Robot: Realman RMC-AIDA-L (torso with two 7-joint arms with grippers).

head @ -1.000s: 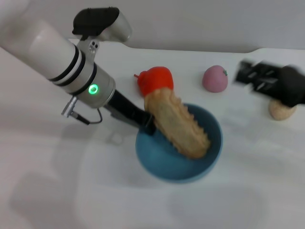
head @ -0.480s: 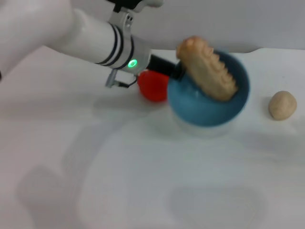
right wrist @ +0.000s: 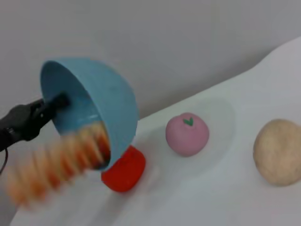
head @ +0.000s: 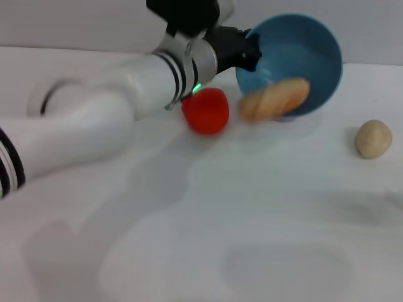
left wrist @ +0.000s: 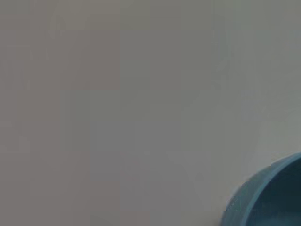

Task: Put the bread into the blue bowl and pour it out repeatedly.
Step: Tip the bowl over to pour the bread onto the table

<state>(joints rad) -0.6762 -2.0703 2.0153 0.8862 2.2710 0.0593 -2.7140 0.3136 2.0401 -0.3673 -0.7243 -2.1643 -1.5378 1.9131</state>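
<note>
While our left gripper [head: 250, 50] pinches the blue bowl [head: 301, 53] rim, we'd keep tipping so the bread [head: 275, 100] slides clear below its fingers.

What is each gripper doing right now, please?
Left gripper: shut on the blue bowl rim, tipping the bread out.
Right gripper: not in view.

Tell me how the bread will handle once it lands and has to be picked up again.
Probably stiff: the bread keeps its long shape while sliding out of the tilted blue bowl, held at its rim by the left gripper. Likely light, since it tumbles out freely. Its flat shape suggests it will lie still rather than roll.
</note>
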